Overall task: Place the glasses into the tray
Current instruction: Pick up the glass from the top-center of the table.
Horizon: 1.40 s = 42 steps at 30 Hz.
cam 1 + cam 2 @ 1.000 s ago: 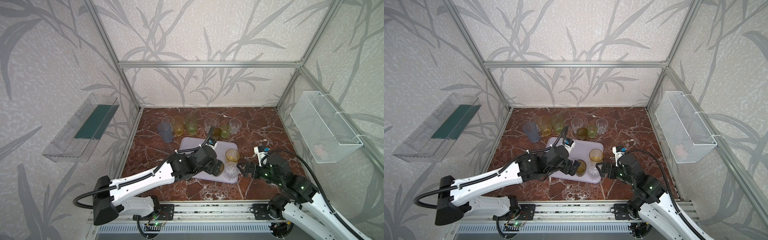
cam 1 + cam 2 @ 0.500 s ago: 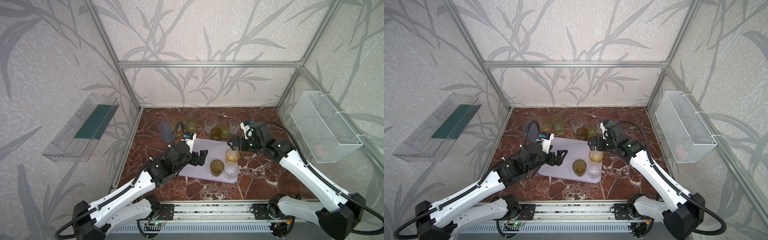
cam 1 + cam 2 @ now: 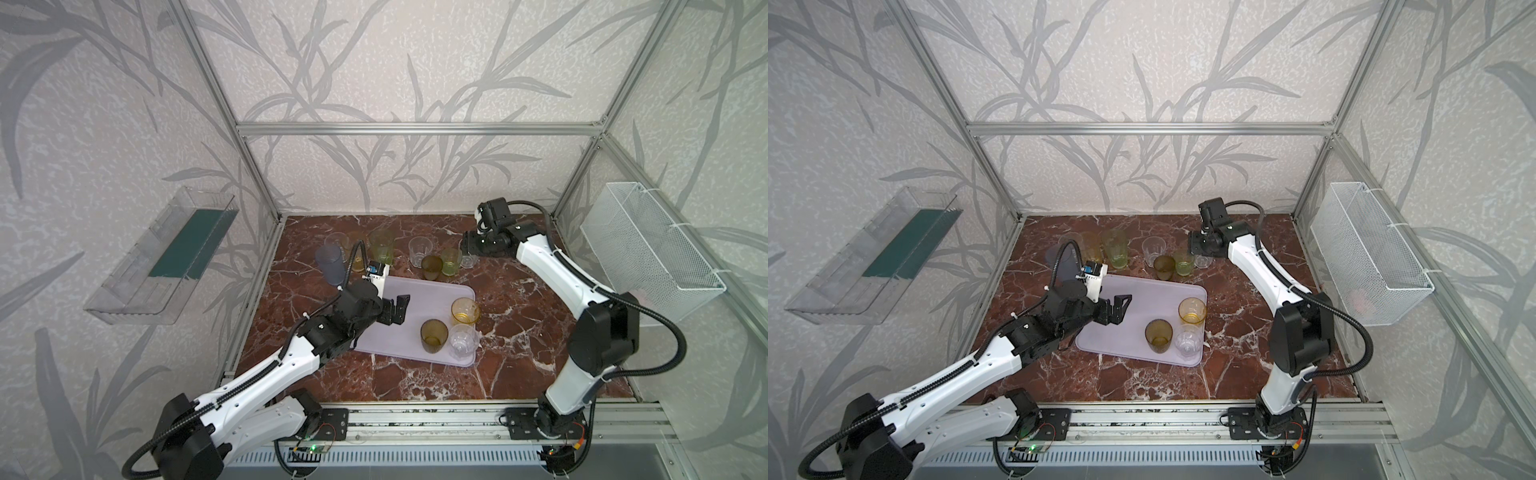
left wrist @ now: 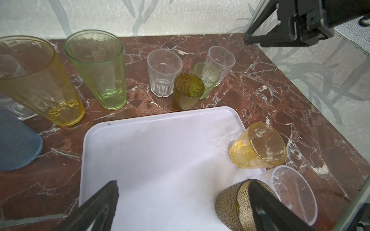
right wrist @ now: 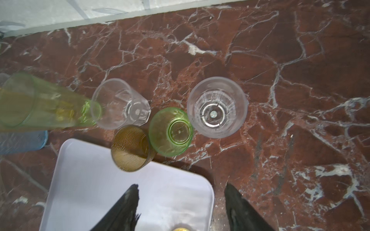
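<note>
Three glasses in tray; left pincer wide, right pincer half-open; wrist label illegible.

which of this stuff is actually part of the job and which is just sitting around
Job: tray; in it, amber glass, short yellow glass, clear glass; on the marble, grey-blue glass, tall yellow glass, tall green glass, brown glass, short green glass, three clear tumblers.
Lying about: wall shelf; wire basket.

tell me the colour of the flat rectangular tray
The flat rectangular tray is pale lavender, clearest in the left wrist view.

Wire basket, clear shelf (both wall-mounted)
</note>
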Tool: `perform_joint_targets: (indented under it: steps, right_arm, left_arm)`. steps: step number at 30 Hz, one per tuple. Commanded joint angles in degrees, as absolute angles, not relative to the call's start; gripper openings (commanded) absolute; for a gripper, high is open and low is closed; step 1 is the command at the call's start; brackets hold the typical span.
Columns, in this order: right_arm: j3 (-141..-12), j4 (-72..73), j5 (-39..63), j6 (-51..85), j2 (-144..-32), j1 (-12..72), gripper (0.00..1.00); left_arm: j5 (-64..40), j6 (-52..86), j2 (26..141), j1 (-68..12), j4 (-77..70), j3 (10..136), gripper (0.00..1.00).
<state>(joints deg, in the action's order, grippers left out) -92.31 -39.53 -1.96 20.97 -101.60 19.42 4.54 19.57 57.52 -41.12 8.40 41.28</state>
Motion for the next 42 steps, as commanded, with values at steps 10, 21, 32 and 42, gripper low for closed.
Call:
perform_joint_targets:
  steps: [10, 21, 32, 42]
  right_arm:
    - [-100.10, -43.79, -7.38, 21.10, -111.91, 16.20, 0.55]
    - [-104.35, -46.58, -8.58, 22.72, -117.34, 14.44, 0.26]
    - [-107.05, -48.32, -6.89, 22.76, -121.32, 12.85, 0.26]
    - [-108.20, -48.63, -4.87, 23.29, -123.84, 12.64, 0.24]
  left_arm:
    - [6.71, 18.83, 53.40, -41.02, 4.19, 36.83, 0.99]
    - [6.48, 18.72, 52.92, -41.04, 5.06, 37.07, 0.99]
    - [6.42, 18.83, 52.65, -41.04, 4.84, 36.74, 0.99]
    - [6.48, 18.81, 52.59, -41.04, 4.84, 36.74, 0.99]
